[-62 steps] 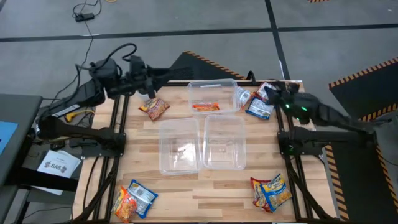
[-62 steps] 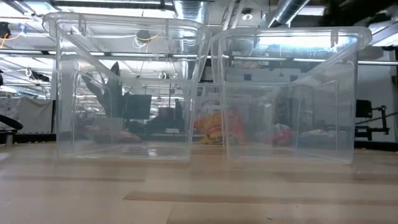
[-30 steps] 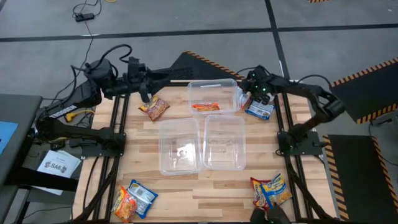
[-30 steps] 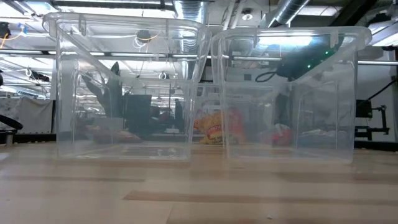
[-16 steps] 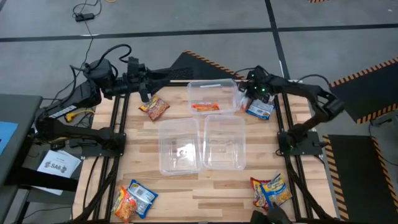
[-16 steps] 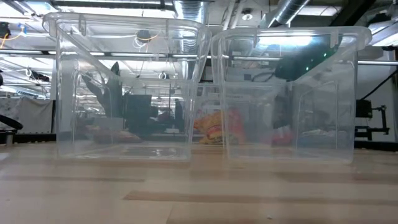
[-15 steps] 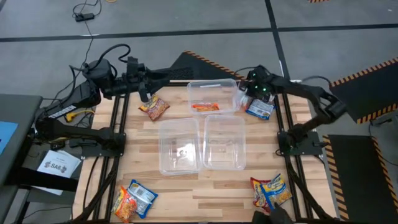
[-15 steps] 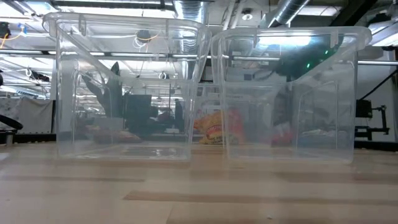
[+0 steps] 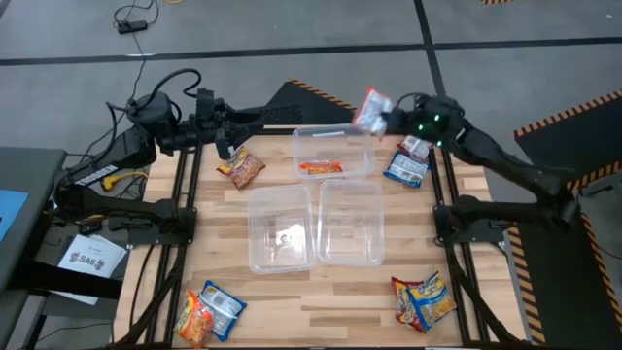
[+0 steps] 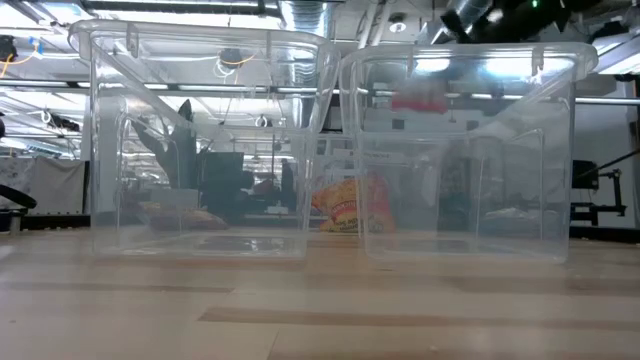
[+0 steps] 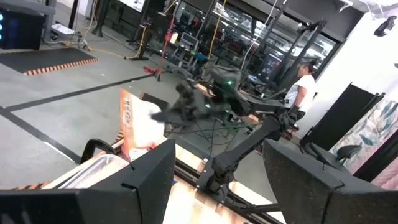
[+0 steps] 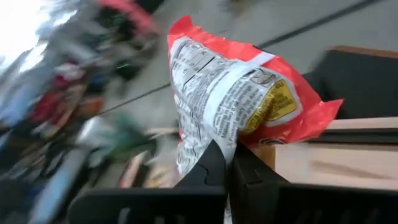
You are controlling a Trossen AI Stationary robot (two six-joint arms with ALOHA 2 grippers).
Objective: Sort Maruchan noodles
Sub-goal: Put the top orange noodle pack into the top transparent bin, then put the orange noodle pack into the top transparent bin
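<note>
Right gripper (image 12: 225, 163) jaws pinching red ramen packet (image 9: 372, 110) by one edge, packet hanging clear of worktop (image 9: 292, 292), just beside far clear bin (image 9: 332, 154). That bin below and beside jaws already holding red packet (image 9: 321, 166); judging it the target. Advice: centring jaws over bin before opening; edge grip thin, so moving slowly. Left gripper (image 11: 217, 180) jaws standing open, waiting above red-orange packet (image 9: 241, 169).

Between the right end effector's (image 12: 225, 163) dark fingers, the packet (image 12: 233, 102) is red with a white, black-printed panel and a yellow patch. The surface (image 9: 292, 292) is pale striped wood; the bins (image 9: 316, 224) are clear.
</note>
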